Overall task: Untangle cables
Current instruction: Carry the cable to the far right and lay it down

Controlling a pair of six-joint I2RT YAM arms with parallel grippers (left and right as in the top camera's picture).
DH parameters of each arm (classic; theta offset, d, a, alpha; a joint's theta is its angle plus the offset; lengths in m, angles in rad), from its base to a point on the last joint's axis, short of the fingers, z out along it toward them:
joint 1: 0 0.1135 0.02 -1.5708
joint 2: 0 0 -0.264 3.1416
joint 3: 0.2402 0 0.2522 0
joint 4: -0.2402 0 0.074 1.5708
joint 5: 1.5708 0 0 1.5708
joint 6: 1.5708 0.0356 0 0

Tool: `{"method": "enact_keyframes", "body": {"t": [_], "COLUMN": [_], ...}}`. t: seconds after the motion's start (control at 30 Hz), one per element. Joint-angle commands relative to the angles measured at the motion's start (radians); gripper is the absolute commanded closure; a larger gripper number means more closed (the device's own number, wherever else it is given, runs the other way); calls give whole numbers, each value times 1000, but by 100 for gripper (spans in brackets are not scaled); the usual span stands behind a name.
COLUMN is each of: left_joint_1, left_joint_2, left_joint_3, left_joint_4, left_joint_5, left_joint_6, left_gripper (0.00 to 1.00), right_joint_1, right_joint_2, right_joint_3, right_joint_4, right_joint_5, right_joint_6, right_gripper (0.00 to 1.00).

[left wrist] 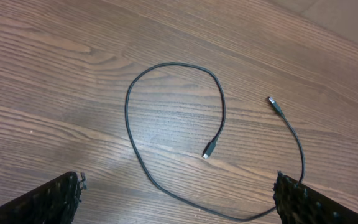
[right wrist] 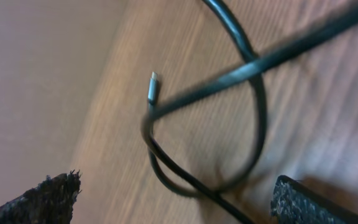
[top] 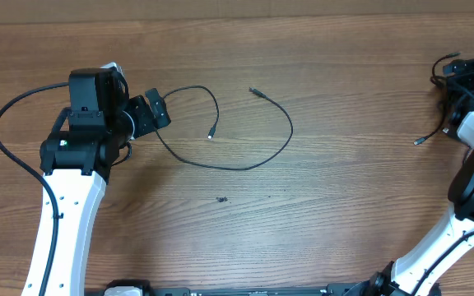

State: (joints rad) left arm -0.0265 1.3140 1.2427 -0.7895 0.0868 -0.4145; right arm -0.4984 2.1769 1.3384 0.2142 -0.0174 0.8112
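Observation:
One thin black cable lies in a wide loose loop on the wooden table, right of my left gripper. In the left wrist view this cable curls round once, with one plug inside the loop and the other plug further right. My left gripper is open, and the cable's low curve lies on the table far below its fingertips. At the far right a second cable trails from beside my right gripper. The right gripper is open above a blurred crossed loop of cable with a silver plug.
A small dark speck lies on the table in front of the loop. The table's far edge runs along the top. Thick black wires hang off both arms, the left one arching out to the left.

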Motion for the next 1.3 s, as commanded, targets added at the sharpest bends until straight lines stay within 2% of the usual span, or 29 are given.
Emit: {"method": "enact_keyframes", "body": {"t": [0.0,0.07,0.1,0.2,0.23,0.27,0.43,0.57,0.67,0.83,1.03,1.27], "left_joint_1": [0,0,0,0,0,0,0,0,0,0,0,0], "left_joint_2": [6,6,6,6,6,6,6,6,6,6,6,6], "left_joint_3": [21,21,21,21,21,21,21,21,21,21,21,21], "left_joint_4": [0,0,0,0,0,0,1,0,0,0,0,0], "left_joint_5": [10,10,10,10,10,10,10,10,10,10,10,10], "left_joint_6": [18,18,18,18,18,19,18,18,18,18,19,18], "left_gripper": [0,1,0,0,1,0,0,0,0,0,0,0], "right_joint_1": [6,6,6,6,6,3,-17,-33,-36,-35,-34,-31], "right_joint_2": [28,54,63,98,109,119,124,124,117,77,-53,-208], "right_joint_3": [4,4,4,5,5,5,5,5,5,5,5,5], "right_joint_4": [93,177,204,274,296,308,312,308,300,179,-66,-265], "right_joint_5": [17,23,32,106,127,148,177,90,-40,-52,-56,-56], "right_joint_6": [-8,-8,-8,-8,-8,-3,0,-14,-112,-140,-174,-197], "right_gripper": [0,1,6,12,11,0,0,0,0,0,0,0]}}
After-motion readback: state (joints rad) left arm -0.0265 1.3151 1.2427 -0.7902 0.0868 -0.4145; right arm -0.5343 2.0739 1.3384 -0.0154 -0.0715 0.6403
